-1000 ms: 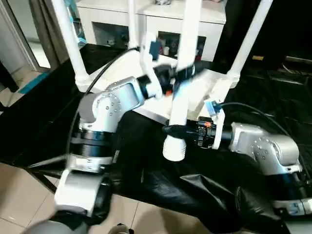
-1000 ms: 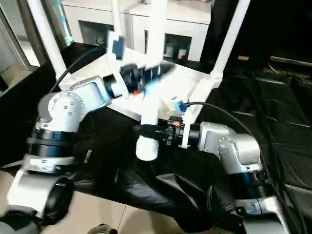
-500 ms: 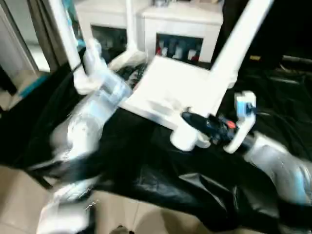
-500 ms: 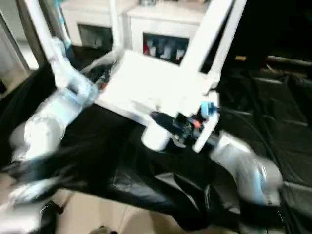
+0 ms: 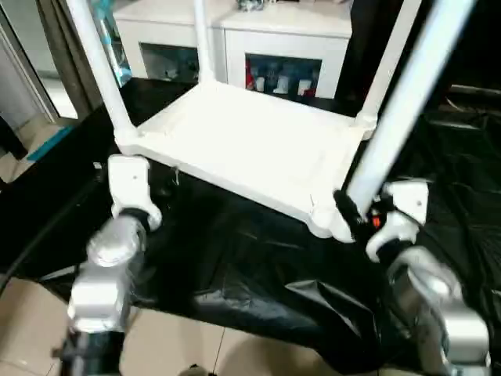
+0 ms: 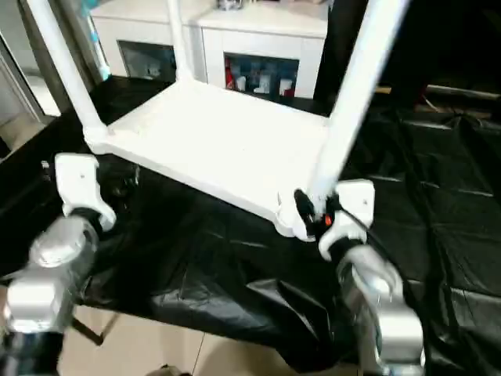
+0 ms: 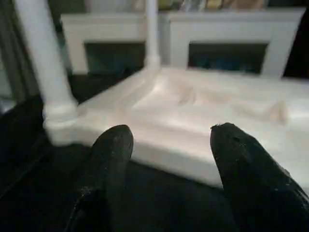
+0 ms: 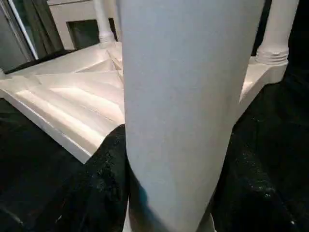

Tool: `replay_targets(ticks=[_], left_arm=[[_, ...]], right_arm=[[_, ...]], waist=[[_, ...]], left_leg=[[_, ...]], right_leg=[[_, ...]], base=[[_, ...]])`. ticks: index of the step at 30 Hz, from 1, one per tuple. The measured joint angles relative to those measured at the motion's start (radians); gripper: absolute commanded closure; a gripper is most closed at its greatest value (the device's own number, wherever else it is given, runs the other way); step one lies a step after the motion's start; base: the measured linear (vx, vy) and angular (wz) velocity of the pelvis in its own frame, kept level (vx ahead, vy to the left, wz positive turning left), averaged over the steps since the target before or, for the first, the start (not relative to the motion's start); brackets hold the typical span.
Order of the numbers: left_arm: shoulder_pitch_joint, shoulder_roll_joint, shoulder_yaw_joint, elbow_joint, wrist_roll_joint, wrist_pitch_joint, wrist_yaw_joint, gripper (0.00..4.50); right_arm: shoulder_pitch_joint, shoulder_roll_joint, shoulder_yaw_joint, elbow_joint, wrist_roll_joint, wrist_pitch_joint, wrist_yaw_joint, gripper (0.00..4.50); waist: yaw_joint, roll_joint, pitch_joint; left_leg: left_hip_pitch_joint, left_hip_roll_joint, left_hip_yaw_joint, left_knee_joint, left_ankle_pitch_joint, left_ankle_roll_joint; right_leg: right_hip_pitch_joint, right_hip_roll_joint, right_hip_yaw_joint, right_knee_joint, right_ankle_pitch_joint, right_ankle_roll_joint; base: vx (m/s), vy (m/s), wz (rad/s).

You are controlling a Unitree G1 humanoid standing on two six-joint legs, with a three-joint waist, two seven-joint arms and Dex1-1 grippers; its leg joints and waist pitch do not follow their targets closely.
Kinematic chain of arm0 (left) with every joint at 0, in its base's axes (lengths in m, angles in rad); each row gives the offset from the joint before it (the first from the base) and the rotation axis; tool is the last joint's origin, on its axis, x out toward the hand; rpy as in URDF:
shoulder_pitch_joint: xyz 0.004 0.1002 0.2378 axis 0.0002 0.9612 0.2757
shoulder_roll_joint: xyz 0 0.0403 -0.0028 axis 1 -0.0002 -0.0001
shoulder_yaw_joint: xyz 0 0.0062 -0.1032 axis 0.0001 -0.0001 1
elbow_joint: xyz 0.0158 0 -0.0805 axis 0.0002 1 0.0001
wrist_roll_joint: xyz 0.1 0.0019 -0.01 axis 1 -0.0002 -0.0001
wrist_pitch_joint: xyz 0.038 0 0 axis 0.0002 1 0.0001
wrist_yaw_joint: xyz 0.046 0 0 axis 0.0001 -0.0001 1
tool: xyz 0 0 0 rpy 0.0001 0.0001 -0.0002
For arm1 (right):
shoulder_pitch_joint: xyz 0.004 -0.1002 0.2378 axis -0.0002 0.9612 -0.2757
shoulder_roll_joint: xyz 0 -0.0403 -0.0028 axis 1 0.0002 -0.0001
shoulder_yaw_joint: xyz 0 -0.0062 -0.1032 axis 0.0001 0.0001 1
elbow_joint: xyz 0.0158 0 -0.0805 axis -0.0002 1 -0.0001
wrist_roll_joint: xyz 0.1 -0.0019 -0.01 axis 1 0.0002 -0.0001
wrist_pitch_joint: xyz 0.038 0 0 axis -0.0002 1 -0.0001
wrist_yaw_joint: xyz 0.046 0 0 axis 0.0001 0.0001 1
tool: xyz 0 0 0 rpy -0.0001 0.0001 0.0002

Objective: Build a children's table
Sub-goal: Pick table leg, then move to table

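Children's table (image 5: 243,145): white plastic, lying upside down on black sheeting (image 5: 258,266), ribbed underside up. Legs standing in far-left (image 5: 202,39), near-left (image 5: 98,70) and far-right (image 5: 383,66) corner sockets; tops cut off by the picture edge.

Fourth leg (image 5: 395,110): at near-right corner, leaning rightward toward its top, foot at the corner socket (image 5: 329,223); seating in the socket hard to make out, masked by the fingers.

Right gripper (image 5: 352,213): closed around the fourth leg low down, black fingers (image 8: 108,164) on either side of the tube.

Left gripper (image 7: 169,145): fingers spread apart, nothing between them, just short of the table's near-left edge.

White cabinet (image 5: 266,39) with glass doors: far side, behind the table, small coloured items inside too small to tell.

Curtain (image 5: 66,47) and pale tiled floor (image 5: 31,149): far left.

Black cable (image 5: 39,235): along the left forearm, partly across the sheeting.
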Motion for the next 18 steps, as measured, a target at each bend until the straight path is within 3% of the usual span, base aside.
replay_targets(ticks=[3,11,12,13,14,15,16,17,18], left_arm=[[-0.003,0.007,-0.027,-0.003,0.001,-0.038,-0.027,1.51],[0.01,0.002,-0.051,0.025,0.009,-0.072,-0.057,1.51],[0.012,0.001,-0.051,0.027,0.009,-0.073,-0.059,1.51],[0.019,0.004,-0.049,0.027,0.009,-0.077,-0.058,1.51],[0.029,0.007,-0.046,0.029,0.011,-0.085,-0.058,1.51],[0.029,0.01,-0.045,0.032,0.013,-0.091,-0.057,1.51],[0.026,0.014,-0.044,0.033,0.013,-0.093,-0.057,1.51],[0.018,0.017,-0.043,0.037,0.014,-0.093,-0.058,1.51],[0.015,0.015,-0.045,0.04,0.015,-0.093,-0.059,1.51]], right_arm=[[-0.018,0.004,0.033,0.058,-0.024,-0.069,0.013,2.62],[-0.036,0.001,0.035,0.088,-0.03,-0.074,0.032,2.62],[-0.038,0.001,0.036,0.094,-0.03,-0.077,0.033,2.62],[-0.044,0.002,0.04,0.107,-0.029,-0.079,0.034,2.62],[-0.057,0.002,0.047,0.123,-0.03,-0.08,0.039,2.62],[-0.066,-0.002,0.049,0.136,-0.03,-0.082,0.045,2.62],[-0.078,-0.005,0.052,0.148,-0.03,-0.082,0.049,2.62],[-0.082,-0.01,0.052,0.151,-0.03,-0.082,0.056,2.62],[-0.083,-0.014,0.057,0.16,-0.032,-0.084,0.069,2.62]], waist=[[-0.01,-0.004,0.0],[-0.026,-0.022,0.005],[-0.029,-0.023,0.005],[-0.028,-0.024,0.008],[-0.034,-0.026,0.015],[-0.048,-0.016,0.025],[-0.044,-0.012,0.031],[-0.045,-0.022,0.036],[-0.041,-0.041,0.039]], left_leg=[[0.001,0.0,0.0,0.0,0.0,0.0],[0.003,0.0,0.0,0.0,0.0,0.0],[0.009,0.0,0.0,-0.002,-0.001,0.0],[0.025,0.008,0.016,-0.004,-0.005,-0.001],[0.039,0.01,0.014,-0.004,-0.014,-0.001],[0.057,0.019,-0.001,-0.005,-0.019,-0.007],[0.059,0.022,-0.004,-0.011,-0.022,-0.01],[0.07,0.019,0.002,-0.011,-0.022,-0.011],[0.095,0.016,0.017,-0.011,-0.026,-0.018]], right_leg=[[0.0,0.0,0.0,0.0,0.0,0.0],[0.003,0.0,0.0,-0.004,0.0,0.0],[0.006,0.001,-0.001,-0.008,0.0,0.0],[0.005,0.011,0.009,-0.016,-0.001,0.0],[0.019,0.01,-0.003,-0.023,-0.001,0.0],[0.052,0.006,-0.032,-0.041,-0.009,0.001],[0.063,0.002,-0.043,-0.014,-0.04,-0.002],[0.054,-0.006,-0.044,0.028,-0.084,-0.006],[0.055,-0.013,-0.022,0.07,-0.117,-0.005]], base=[[0.0,0.0,0.0],[0.0,0.0,0.0],[0.0,0.0,0.0],[-0.021,-0.019,-0.29],[0.005,0.013,-0.37],[0.005,0.013,-0.37],[0.003,0.03,-0.22],[-0.004,-0.062,-0.13],[-0.004,-0.062,-0.13]])
